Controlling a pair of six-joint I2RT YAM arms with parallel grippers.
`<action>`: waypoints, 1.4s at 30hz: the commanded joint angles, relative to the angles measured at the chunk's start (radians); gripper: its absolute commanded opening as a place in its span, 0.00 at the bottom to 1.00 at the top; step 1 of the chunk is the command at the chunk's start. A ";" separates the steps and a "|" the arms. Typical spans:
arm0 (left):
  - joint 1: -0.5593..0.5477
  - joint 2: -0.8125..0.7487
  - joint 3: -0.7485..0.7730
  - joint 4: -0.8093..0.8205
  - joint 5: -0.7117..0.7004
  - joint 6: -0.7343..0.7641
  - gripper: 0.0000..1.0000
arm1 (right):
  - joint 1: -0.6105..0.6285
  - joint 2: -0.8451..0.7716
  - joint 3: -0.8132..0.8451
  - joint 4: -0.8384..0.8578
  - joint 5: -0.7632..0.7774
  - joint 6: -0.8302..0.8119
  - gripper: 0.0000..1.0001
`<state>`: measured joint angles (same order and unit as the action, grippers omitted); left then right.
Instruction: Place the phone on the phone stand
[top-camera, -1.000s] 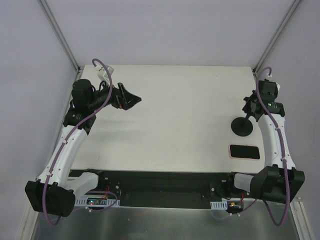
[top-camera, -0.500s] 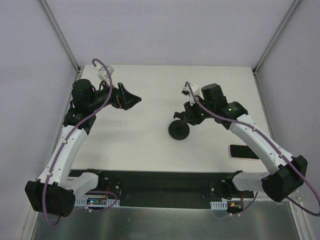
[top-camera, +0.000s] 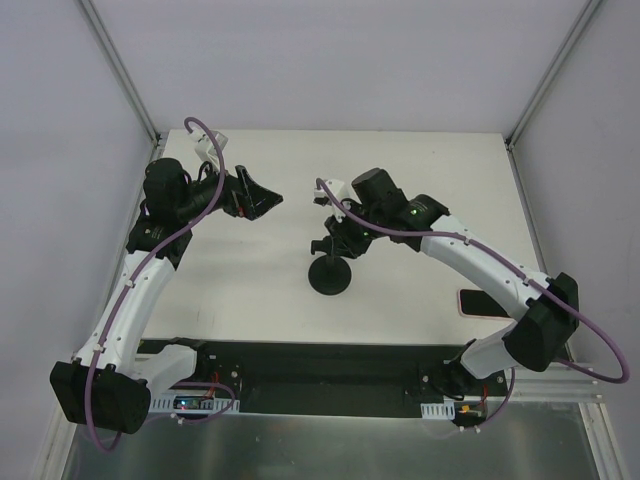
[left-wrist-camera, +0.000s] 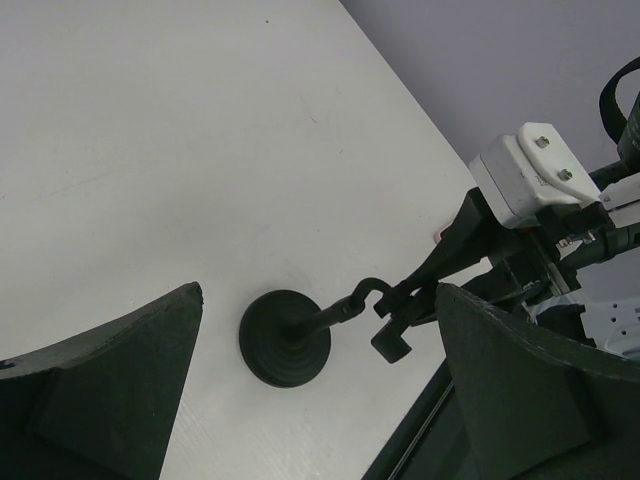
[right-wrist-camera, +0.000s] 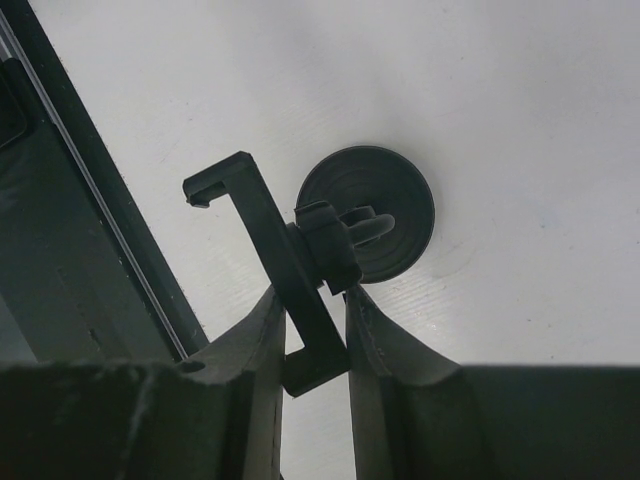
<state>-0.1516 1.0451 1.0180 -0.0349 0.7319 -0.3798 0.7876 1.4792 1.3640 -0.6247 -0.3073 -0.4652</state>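
- Top view: A white table (top-camera: 420, 170) is filling the floor of a booth with pale lilac-grey walls, and a metal post (top-camera: 120, 70) is slanting down to each far corner.
- The right gripper (top-camera: 338, 238) is reaching to mid-table and clamping the top of the phone stand (top-camera: 330, 277), whose round base is sitting just below the fingers, toward the near edge.
- The phone (top-camera: 478, 303) is lying flat, screen up, near the table's near right edge, well apart from both grippers, with the right arm crossing over its right end.
- The left gripper (top-camera: 262, 200) is hanging over the far left of the table, jaws spread wide and holding nothing.
- Count here: two arms, two grippers, one stand, one phone.
- Left wrist view: The left gripper (left-wrist-camera: 318, 290) is framing bare white tabletop (left-wrist-camera: 150, 120) between widely parted fingers (left-wrist-camera: 110, 380).
- The phone stand (left-wrist-camera: 285, 340) is showing between them, post leaning right, where the right gripper (left-wrist-camera: 440, 265) is pinching the holder. One stand is showing.
- Right wrist view: The right gripper (right-wrist-camera: 310, 320) is squeezing the phone stand (right-wrist-camera: 380, 215) by its black clamp bar, fingers (right-wrist-camera: 250, 350) pressing it from both sides.
- The disc base is lying beyond the fingertips over white table (right-wrist-camera: 520, 120); whether it is touching the surface cannot be told.
- A dark rail (right-wrist-camera: 80, 250) is running along the table's edge at left.
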 joint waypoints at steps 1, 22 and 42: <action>-0.008 -0.007 0.010 0.032 0.018 -0.005 0.99 | 0.006 0.032 0.024 -0.024 0.074 -0.016 0.06; -0.008 0.038 0.014 0.032 0.064 -0.031 0.99 | -0.086 -0.230 -0.145 0.201 0.049 0.132 0.98; -0.008 0.033 0.017 0.032 0.073 -0.041 0.99 | -1.075 -0.364 -0.535 -0.241 0.634 1.375 0.97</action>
<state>-0.1516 1.0866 1.0180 -0.0345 0.7792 -0.4072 -0.1978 1.1534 0.8986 -0.7406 0.2668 0.7330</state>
